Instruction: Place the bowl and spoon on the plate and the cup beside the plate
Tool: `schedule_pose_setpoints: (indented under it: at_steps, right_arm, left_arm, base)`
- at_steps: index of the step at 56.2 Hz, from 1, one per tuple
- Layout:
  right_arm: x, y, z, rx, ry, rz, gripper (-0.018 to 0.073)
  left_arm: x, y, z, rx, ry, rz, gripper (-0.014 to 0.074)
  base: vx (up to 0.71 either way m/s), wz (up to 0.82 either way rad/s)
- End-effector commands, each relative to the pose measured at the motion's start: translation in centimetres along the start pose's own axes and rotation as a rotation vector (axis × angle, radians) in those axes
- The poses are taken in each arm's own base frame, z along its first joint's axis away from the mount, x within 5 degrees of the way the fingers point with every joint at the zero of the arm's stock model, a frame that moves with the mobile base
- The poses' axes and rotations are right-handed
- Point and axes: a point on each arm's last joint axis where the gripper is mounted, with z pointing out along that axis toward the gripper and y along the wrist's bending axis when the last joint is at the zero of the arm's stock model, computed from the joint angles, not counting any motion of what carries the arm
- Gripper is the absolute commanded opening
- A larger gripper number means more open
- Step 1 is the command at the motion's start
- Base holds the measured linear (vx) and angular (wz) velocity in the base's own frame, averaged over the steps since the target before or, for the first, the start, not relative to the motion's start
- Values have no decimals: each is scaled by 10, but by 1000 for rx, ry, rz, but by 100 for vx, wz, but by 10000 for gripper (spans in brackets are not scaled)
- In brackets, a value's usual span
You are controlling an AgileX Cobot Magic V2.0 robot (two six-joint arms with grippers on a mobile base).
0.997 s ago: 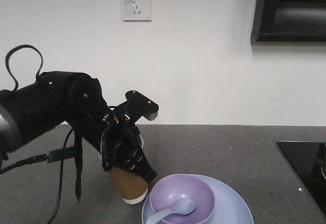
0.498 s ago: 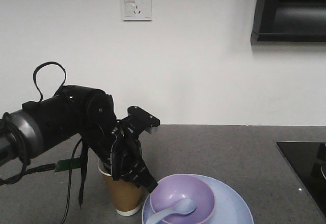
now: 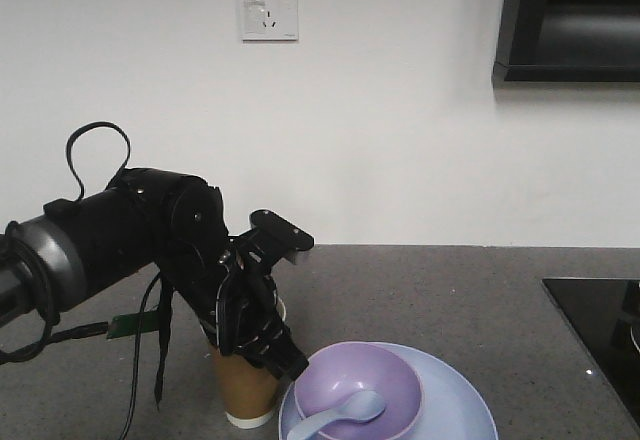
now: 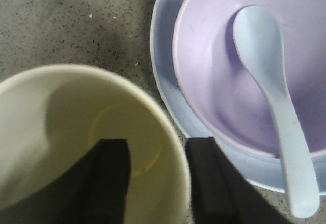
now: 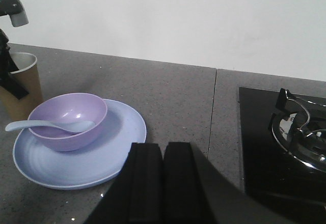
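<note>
While my left hand stood open astride the paper cup's rim, cup upright on the surface just beside the plate, I judged withdrawing that hand came next; my right hand idled closed.

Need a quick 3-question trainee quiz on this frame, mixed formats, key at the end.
1. True or false: the spoon lies on the counter beside the plate.
2. Multiple choice: how is the open left gripper placed at the cup? A) both fingers outside the wall B) one finger inside, one outside the rim C) nowhere near it
3. Fill in: the right gripper's fingers are pressed ____, holding nothing.

Key
1. False: its scoop sits in the bowl, and the handle sticks out over the rim.
2. B
3. together
</note>
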Motion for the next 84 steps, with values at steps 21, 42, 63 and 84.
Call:
schedule_pose_setpoints:
  at_steps: [21, 42, 63, 84]
  right_arm:
    - [-14, 0, 0, 3, -85, -18, -8]
    - [-14, 0, 0, 5, -89, -21, -8]
    - [-13, -1, -2, 6, -79, -22, -8]
    - [-11, -1, -2, 12, -60, -27, -8]
  left_arm:
    - [-8, -6, -56, -30, -165, 4, 549]
    - [14, -22, -157, -73, -361, 12, 369]
    - [115, -49, -200, -148, -664, -16, -5]
    - [242, -77, -173, -150, -979, -110, -3]
  base:
    - [0, 0]
    - [0, 0]
    - [0, 0]
    - [0, 0]
